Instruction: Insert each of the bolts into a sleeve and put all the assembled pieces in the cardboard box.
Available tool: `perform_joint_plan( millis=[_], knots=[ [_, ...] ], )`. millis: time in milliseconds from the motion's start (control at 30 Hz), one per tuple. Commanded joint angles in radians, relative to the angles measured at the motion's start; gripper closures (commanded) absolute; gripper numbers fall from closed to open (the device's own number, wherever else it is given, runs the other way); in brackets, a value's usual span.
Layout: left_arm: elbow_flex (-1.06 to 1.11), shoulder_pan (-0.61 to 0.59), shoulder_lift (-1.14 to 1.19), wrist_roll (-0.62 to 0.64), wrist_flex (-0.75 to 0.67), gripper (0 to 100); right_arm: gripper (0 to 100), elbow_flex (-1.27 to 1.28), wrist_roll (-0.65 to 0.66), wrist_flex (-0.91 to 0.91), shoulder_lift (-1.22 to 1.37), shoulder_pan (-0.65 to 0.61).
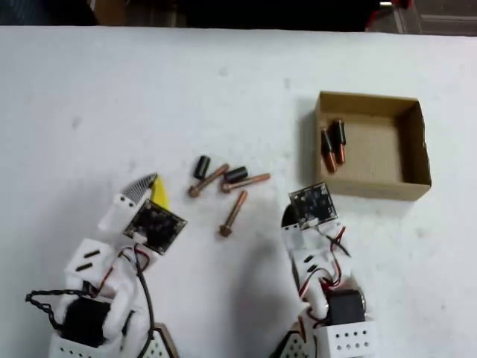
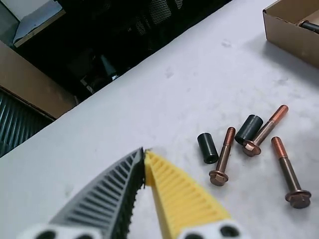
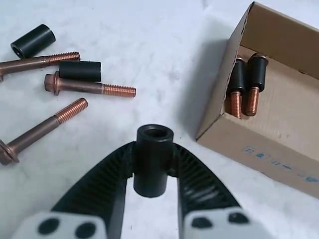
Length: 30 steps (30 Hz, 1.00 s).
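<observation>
Pinching a sleeve (image 3: pixel 153 149) in my right gripper (image 3: pixel 153 155); left gripper (image 2: pixel 144 157) pressed together. Two assemblies (image 1: pixel 328 151) in box (image 1: pixel 369 188), three bolts (image 1: pixel 233 214) left.

A bolt (image 3: pixel 40 60) ahead of the right gripper (image 3: pixel 153 149) loses its head at the edge, and the box (image 3: pixel 259 144) off to that gripper's side is cut off. In the high view, a camera (image 1: pixel 313 203) mostly hides that gripper and its sleeve (image 3: pixel 152 164). Far ahead of the left gripper (image 2: pixel 144 152), the box is cut off too.
</observation>
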Motion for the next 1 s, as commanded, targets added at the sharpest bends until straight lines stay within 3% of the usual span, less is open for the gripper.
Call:
perform_joint_plan(
  millis=[0,333,967],
  knots=[
    [-0.103,0.008,0.11,-0.005,-0.006,98,98.1,-0.011,-0.003,-0.027,-0.01,-0.01],
    [-0.382,0.01,0.575,-0.005,-0.006,98,98.1,-0.011,-0.003,-0.027,-0.01,-0.008],
    [-0.687,0.019,1.207,-0.003,0.002,98,98.1,0.0,-0.002,-0.027,-0.01,-0.012]
  ],
)
